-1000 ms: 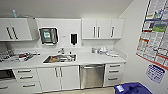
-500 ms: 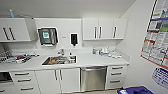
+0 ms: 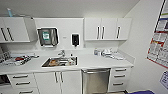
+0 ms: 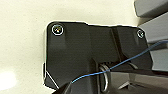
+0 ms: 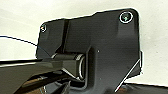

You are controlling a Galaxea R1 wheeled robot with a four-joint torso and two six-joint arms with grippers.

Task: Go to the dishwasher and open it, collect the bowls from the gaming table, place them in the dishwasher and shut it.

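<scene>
At far left of the head view, clutter [image 3: 18, 60] lies on the desk [image 3: 100, 62] under a wall cabinet [image 3: 13, 29]. A towel dispenser [image 3: 47, 36] hangs left of centre, with the sink [image 3: 59, 61] below it and a soap dispenser [image 3: 75, 39] on the wall just to the right. The dishwasher [image 3: 95, 80] sits lower right of centre under the desk, its steel door shut, between white doors [image 3: 60, 81] and drawers [image 3: 119, 76]. Posters [image 3: 160, 37] line the right wall. I judge the approach is in hand; opening calls for coming close and reaching the handle along the door's top. Whether either gripper is clenched or released, I cannot tell.
</scene>
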